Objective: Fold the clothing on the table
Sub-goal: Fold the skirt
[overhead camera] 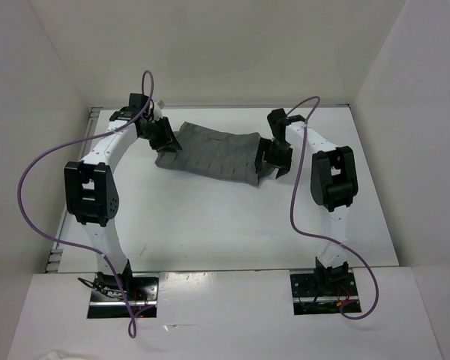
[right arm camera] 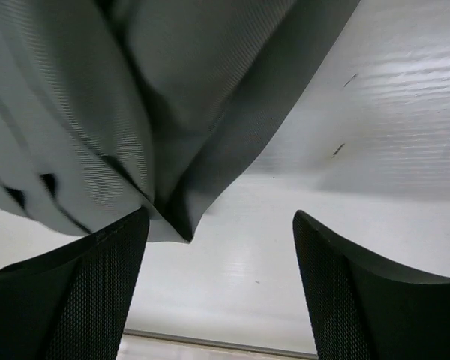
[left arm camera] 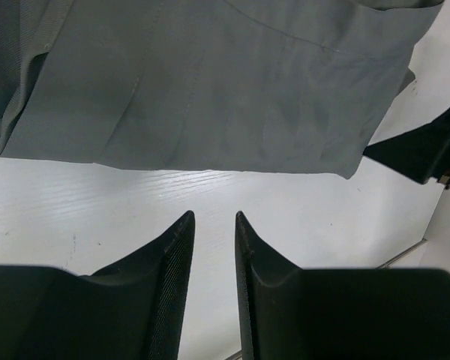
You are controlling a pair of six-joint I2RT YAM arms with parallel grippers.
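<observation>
Lying crumpled on the far half of the table (overhead camera: 210,225), the clothing (overhead camera: 214,154) is flanked by the left gripper (left arm camera: 214,217) and the right gripper (right arm camera: 220,217). The left is held slightly parted, the right spread wide; nothing is pinched by either.

Lab robot cell, top view: white table (overhead camera: 210,225) boxed by plain white walls (overhead camera: 30,90). Two arms (overhead camera: 90,191) bolted to front ledge (overhead camera: 225,315); loose purple cables (overhead camera: 292,202).

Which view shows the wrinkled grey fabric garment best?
Top external: the wrinkled grey fabric garment shows nearly whole on the glossy white table. Left wrist shows only one edge; right wrist, a close, bunched corner.
</observation>
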